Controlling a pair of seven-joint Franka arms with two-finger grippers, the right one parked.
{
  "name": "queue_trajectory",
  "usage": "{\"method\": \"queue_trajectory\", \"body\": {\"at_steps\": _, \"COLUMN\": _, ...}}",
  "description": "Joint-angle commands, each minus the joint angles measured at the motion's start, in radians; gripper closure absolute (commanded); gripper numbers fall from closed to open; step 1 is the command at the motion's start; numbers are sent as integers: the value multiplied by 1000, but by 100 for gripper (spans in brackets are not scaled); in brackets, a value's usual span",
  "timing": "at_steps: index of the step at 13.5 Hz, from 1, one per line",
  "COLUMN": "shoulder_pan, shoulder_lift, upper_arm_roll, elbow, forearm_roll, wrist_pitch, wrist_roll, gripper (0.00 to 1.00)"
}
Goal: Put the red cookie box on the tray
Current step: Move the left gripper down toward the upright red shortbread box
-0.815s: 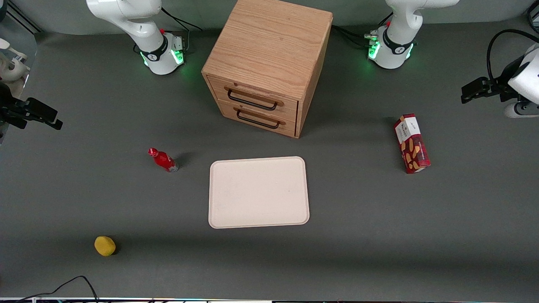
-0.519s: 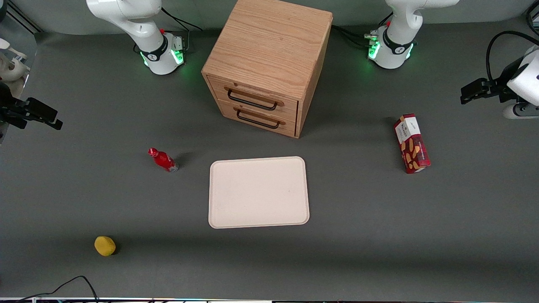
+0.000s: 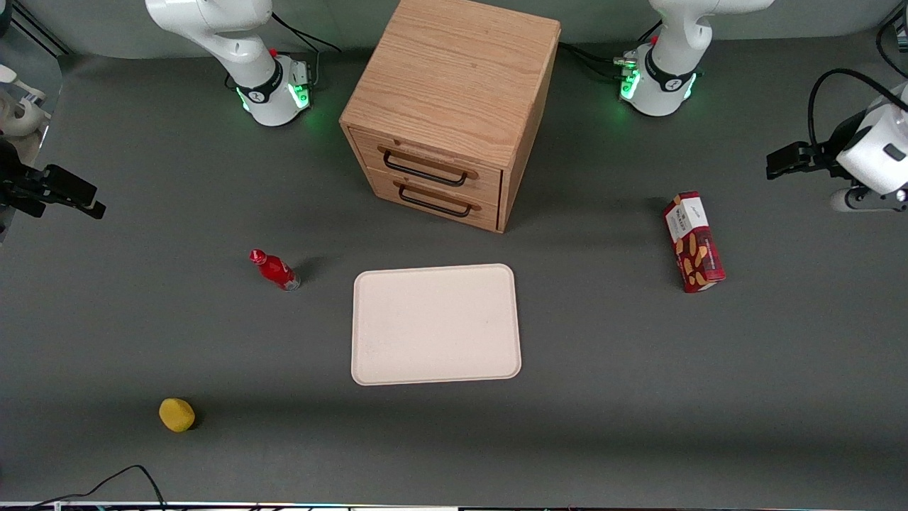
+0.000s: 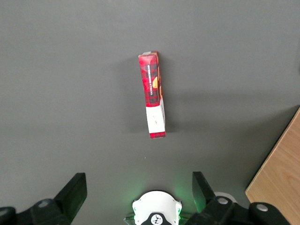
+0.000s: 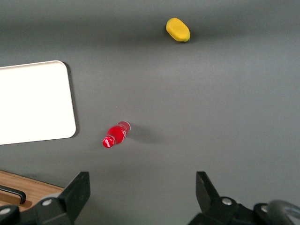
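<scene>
Grey matting covers the table. One red cookie box (image 3: 694, 241) stands free at the frame's right, well apart from the one empty tray (image 3: 435, 324) at centre. At the right edge, the gripper (image 3: 779, 162) hangs spread and empty, probably for approaching the box.

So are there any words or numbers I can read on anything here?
None can be read.
Red cookie box: print on its white end panel, too small to read.
Small red bottle: label too blurred to read.
Tray and wooden drawers: no writing.
The gripper hangs open above the table, near the box: no markings.
</scene>
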State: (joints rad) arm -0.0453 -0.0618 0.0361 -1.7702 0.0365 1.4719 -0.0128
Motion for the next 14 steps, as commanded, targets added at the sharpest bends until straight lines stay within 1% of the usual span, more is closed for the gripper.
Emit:
{"method": "queue_trajectory", "body": {"at_steps": 1, "shoulder_pan": 7, "shoulder_lift": -70, "upper_arm_roll": 8, "elbow": -183, "forearm_roll": 2, "wrist_pitch": 135, "wrist_roll": 22, "gripper": 0}}
{"method": "queue_trajectory", "body": {"at_steps": 3, "shoulder_pan": 10, "shoulder_lift": -85, "upper_arm_roll": 47, "elbow": -312, "forearm_roll": -3, "wrist_pitch": 272, "wrist_roll": 30, "gripper": 0}}
{"method": "queue_trajectory", "body": {"at_steps": 5, "shoulder_pan": 12, "shoulder_lift": -82, "upper_arm_roll": 56, "elbow": -432, "forearm_roll": -7, "wrist_pitch": 431, "wrist_roll": 39, "gripper": 0}}
{"method": "queue_trajectory", "body": {"at_steps": 6, "shoulder_pan": 12, "shoulder_lift": -72, "upper_arm_roll": 58, "elbow": -489, "forearm_roll": -21, "wrist_pitch": 523, "wrist_roll": 31, "gripper": 0}}
{"method": "queue_trajectory", "body": {"at_steps": 7, "shoulder_pan": 10, "shoulder_lift": -49, "upper_arm_roll": 56, "elbow": -530, "forearm_roll": -50, "wrist_pitch": 601, "wrist_roll": 19, "gripper": 0}}
{"method": "queue_trajectory", "body": {"at_steps": 8, "shoulder_pan": 10, "shoulder_lift": -14, "upper_arm_roll": 56, "elbow": -551, "forearm_roll": -91, "wrist_pitch": 655, "wrist_roll": 17, "gripper": 0}}
{"method": "queue_trajectory", "body": {"at_steps": 9, "shoulder_pan": 5, "shoulder_lift": 25, "upper_arm_roll": 56, "elbow": -551, "forearm_roll": -113, "wrist_pitch": 685, "wrist_roll": 17, "gripper": 0}}
{"method": "queue_trajectory", "body": {"at_steps": 12, "shoulder_pan": -1, "shoulder_lift": 124, "upper_arm_roll": 54, "elbow": -555, "forearm_roll": -113, "wrist_pitch": 806, "wrist_roll": 22, "gripper": 0}}
{"method": "queue_trajectory", "body": {"at_steps": 14, "shoulder_pan": -4, "shoulder_lift": 161, "upper_arm_roll": 51, "elbow": -590, "forearm_roll": -113, "wrist_pitch": 908, "wrist_roll": 22, "gripper": 0}}
